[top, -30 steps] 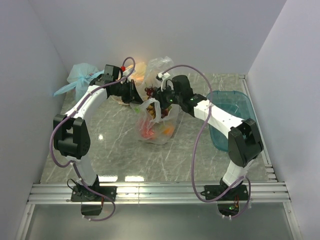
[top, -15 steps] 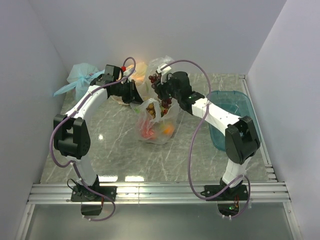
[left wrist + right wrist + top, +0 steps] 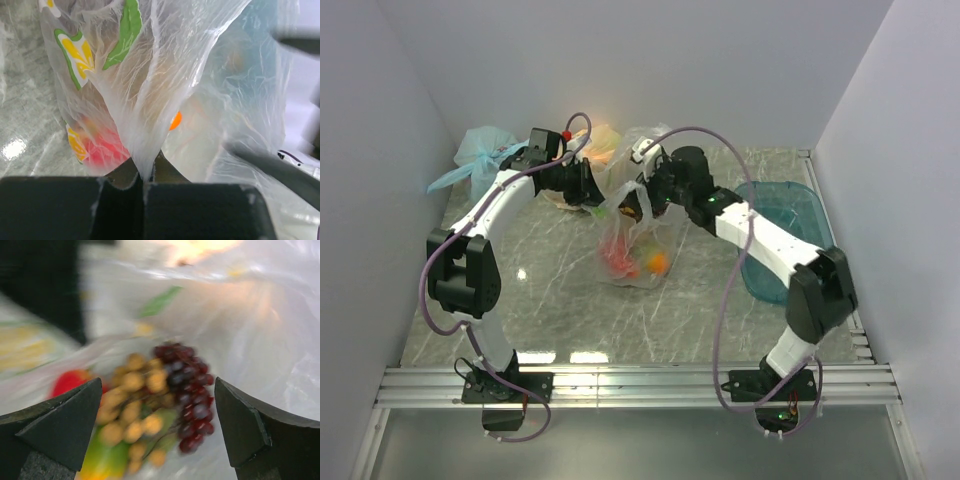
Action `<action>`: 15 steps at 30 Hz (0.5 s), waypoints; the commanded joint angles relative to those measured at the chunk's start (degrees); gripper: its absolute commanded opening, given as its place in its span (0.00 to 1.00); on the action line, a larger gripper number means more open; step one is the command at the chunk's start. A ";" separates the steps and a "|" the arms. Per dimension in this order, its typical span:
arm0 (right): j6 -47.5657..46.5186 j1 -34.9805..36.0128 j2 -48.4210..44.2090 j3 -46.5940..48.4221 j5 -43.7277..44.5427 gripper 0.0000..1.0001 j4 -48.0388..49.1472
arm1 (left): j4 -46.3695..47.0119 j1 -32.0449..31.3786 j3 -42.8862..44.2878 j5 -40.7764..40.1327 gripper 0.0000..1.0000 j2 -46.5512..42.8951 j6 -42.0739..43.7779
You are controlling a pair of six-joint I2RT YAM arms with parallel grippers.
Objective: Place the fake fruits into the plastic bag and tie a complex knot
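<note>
The grey marble table (image 3: 520, 300) sits between plain white walls. My left gripper (image 3: 143, 184) is pinched tight on a gathered fold of the bag (image 3: 150, 100), holding that edge up at mid-table, towards the back. Through the plastic I see a red fruit (image 3: 100, 150) and an orange fruit (image 3: 175, 120) low inside. My right gripper (image 3: 157, 407) hangs over the bag's mouth, jaws wide apart, holding nothing. Below it, blurred, lie dark grapes (image 3: 187, 380) and a yellowish bunch (image 3: 132, 405) in the bag. A blue bag (image 3: 480, 155) sits back left and a teal tub (image 3: 795, 215) on the right.
</note>
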 commanded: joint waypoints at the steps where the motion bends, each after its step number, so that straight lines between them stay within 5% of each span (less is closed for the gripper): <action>1: 1.83 0.34 -9.34 6.67 -13.20 1.00 -11.45 | 0.89 -0.24 3.24 0.04 0.02 -0.80 0.03; 6: 10.25 -4.13 -13.73 13.09 -14.73 0.94 -25.35 | 0.28 -0.24 3.41 -0.40 0.02 -0.98 0.90; 15: 11.27 -31.55 -14.36 7.05 -10.10 0.80 -34.32 | 3.52 -0.33 0.78 1.79 0.01 -3.09 3.72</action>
